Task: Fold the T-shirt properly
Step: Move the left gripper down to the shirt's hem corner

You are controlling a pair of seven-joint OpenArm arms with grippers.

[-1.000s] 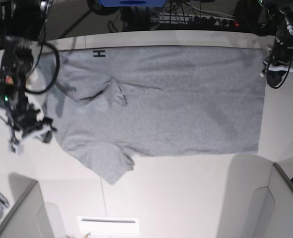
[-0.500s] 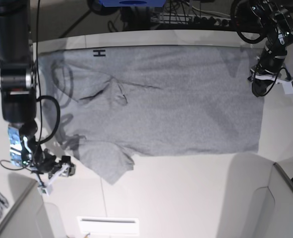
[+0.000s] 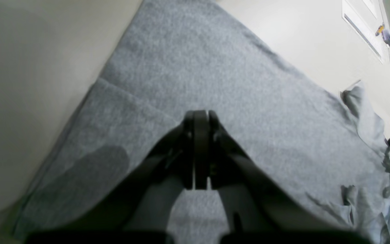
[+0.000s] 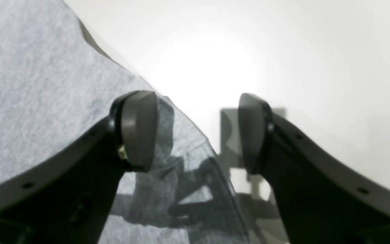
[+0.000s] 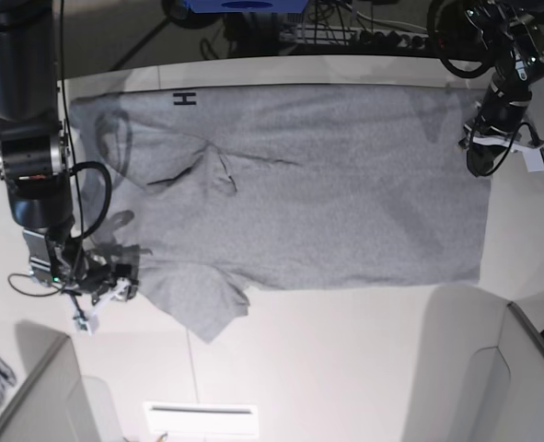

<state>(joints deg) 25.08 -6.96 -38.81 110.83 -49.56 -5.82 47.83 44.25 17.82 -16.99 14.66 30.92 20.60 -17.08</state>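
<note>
The T-shirt (image 5: 299, 184) lies flat with its long axis along the surface's far edge, and the right gripper (image 5: 106, 290), jaws open, straddles the near sleeve's edge, while the left gripper (image 5: 479, 161), jaws closed, hovers over the hem corner.

Heather-grey T-shirt (image 5: 299, 184), spread flat on the table, sleeve rumpled, black lettering at one edge
</note>
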